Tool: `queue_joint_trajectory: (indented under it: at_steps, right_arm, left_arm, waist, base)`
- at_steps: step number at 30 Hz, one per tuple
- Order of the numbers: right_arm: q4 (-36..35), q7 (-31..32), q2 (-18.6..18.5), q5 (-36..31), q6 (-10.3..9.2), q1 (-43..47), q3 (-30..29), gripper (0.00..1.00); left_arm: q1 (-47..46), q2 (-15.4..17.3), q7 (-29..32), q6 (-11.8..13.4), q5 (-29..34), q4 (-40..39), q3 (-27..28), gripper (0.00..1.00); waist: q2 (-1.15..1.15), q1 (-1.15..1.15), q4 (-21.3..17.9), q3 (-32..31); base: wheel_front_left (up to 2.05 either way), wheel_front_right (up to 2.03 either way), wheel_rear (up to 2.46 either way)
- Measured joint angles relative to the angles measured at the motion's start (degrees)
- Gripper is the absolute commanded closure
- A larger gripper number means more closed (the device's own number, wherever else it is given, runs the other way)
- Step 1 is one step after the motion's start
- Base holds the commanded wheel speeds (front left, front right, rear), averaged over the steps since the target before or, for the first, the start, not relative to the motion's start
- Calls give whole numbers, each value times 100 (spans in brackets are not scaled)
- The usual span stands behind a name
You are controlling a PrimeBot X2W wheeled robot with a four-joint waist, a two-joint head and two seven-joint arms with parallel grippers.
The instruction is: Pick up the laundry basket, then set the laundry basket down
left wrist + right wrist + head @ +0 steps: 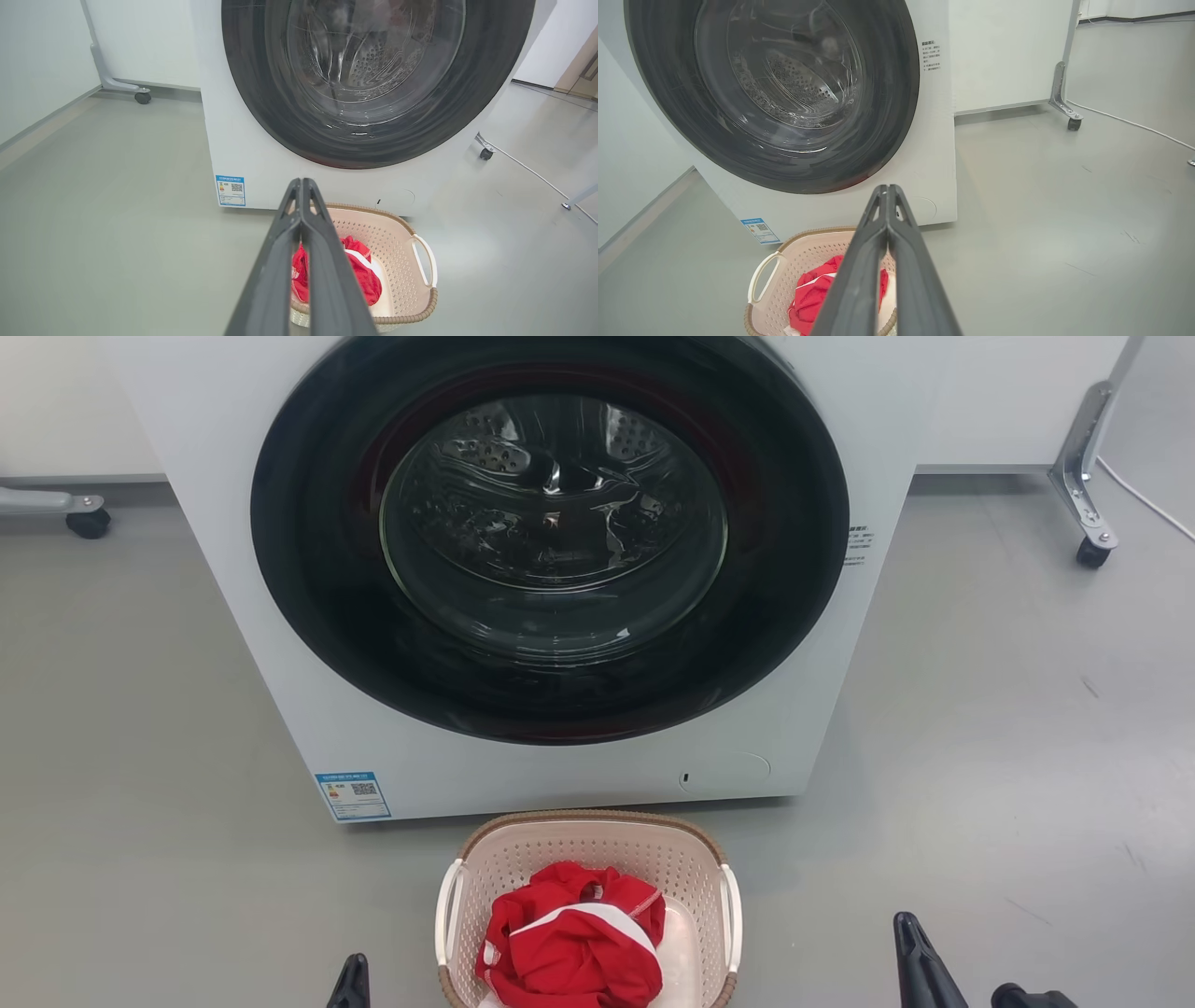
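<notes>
The laundry basket [597, 847], pale pink-beige with a brown rim and white side handles, stands on the grey floor just in front of the washer. A crumpled red and white garment [569, 943] lies inside it. My left gripper [350, 980] sits low to the basket's left, apart from it. My right gripper [910, 938] is further off to the basket's right. In the left wrist view the left gripper [302, 183] is shut and empty, with the basket [397, 247] beyond and to the right. In the right wrist view the right gripper [887, 189] is shut and empty, with the basket [803, 254] at lower left.
A white front-loading washer [560, 775] with a closed dark round door [551, 532] rises right behind the basket. Metal legs on casters stand at the back right [1088, 537] and back left [89, 523]. A white cable [1148, 499] runs along the floor at the right.
</notes>
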Motion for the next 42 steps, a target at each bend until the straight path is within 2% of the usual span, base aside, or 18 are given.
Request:
queue_joint_trajectory:
  at_steps: [42]
  right_arm:
    - [439,922,115,3398,592,-457,-1055,100]
  left_arm:
    - [-587,-180,910,-601,-3234,364,835,100]
  waist:
    - [0,0,87,37]
  base:
    - [0,0,0]
